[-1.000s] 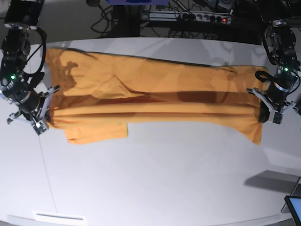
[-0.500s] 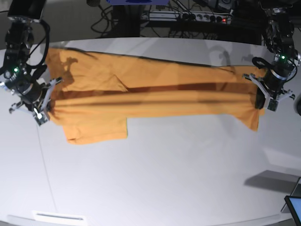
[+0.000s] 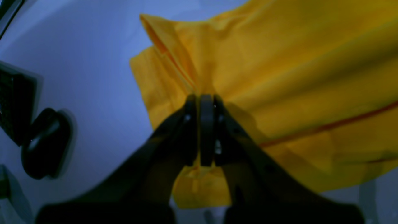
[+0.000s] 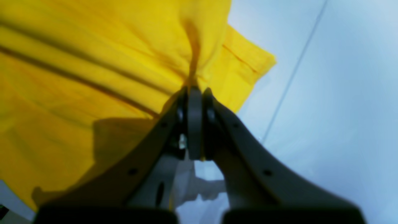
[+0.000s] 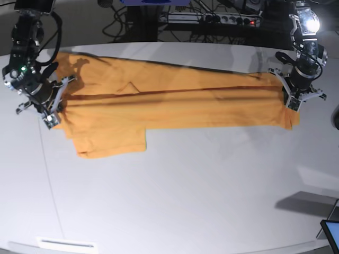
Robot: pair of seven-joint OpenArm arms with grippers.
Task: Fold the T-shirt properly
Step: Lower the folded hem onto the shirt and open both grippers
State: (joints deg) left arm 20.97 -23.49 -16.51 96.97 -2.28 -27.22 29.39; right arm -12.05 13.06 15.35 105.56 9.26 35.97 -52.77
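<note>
The orange-yellow T-shirt (image 5: 175, 103) lies stretched in a long band across the far half of the white table (image 5: 185, 190), folded over along its length, with a sleeve (image 5: 108, 140) sticking out toward the near left. My right gripper (image 5: 54, 117), on the left of the base view, is shut on the shirt's left end. The right wrist view shows its jaws (image 4: 194, 91) pinching bunched cloth (image 4: 93, 62). My left gripper (image 5: 290, 105), on the right of the base view, is shut on the shirt's right end, jaws (image 3: 205, 99) clamped on a fold of fabric (image 3: 295, 68).
A power strip and cables (image 5: 222, 20) run behind the table's far edge. A screen corner (image 5: 331, 233) pokes in at the near right, and a white label (image 5: 66, 244) sits at the near left edge. A dark round object (image 3: 43, 143) lies beside the left gripper.
Both grippers have moved toward the table's far side, still holding the shirt's ends. The band of cloth has been drawn further back and lies flatter.
</note>
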